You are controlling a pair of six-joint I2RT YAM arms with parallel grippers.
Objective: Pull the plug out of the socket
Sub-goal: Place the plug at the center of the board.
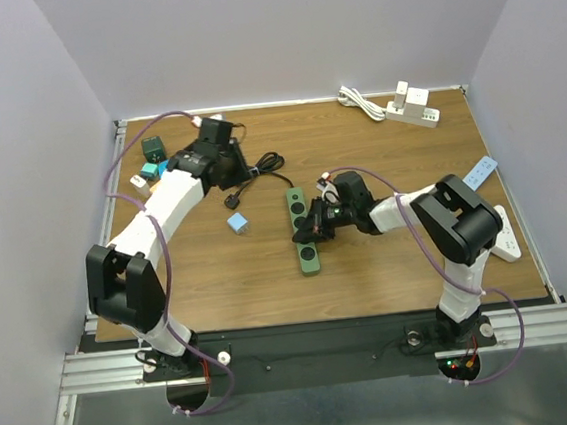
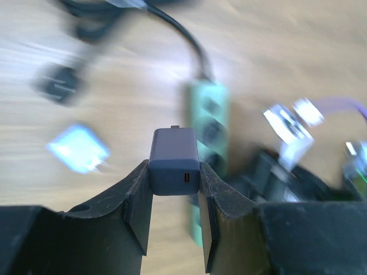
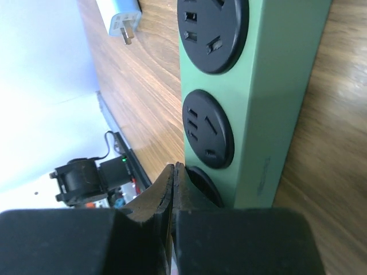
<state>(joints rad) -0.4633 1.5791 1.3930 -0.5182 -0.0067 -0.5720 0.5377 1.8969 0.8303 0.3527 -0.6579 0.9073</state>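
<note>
The plug (image 2: 174, 154), a dark boxy charger, sits clamped between the two fingers of the left gripper (image 2: 175, 172) at the lower centre of the left wrist view. It hangs above the table (image 1: 389, 263), clear of the green power strip (image 2: 209, 114) that lies blurred behind it. From this I judge that it is already out of its socket and only needs to be carried off or set down. The right gripper (image 3: 174, 172) has its fingers pressed together with nothing between them. In its own view the tips rest against the middle of the strip, partly covering the lowest of three round black sockets. That looks like a hold-down, so the strip cannot lift or slide when the plug is pulled. The two sockets in full view are empty. In the overhead view the strip lies near the centre of the table with the right arm bent over it. Its black cable (image 1: 259, 165) curls away toward the upper left. A small pale blue charger (image 1: 237, 223) lies just left of the strip and apart from it. A few small adapters (image 1: 153, 160) cluster at the upper left, and a white power strip (image 1: 412, 108) with its cord is at the upper right. The loose cable and the blue charger are nearest below the left gripper, so any set-down spot has to avoid them.
</note>
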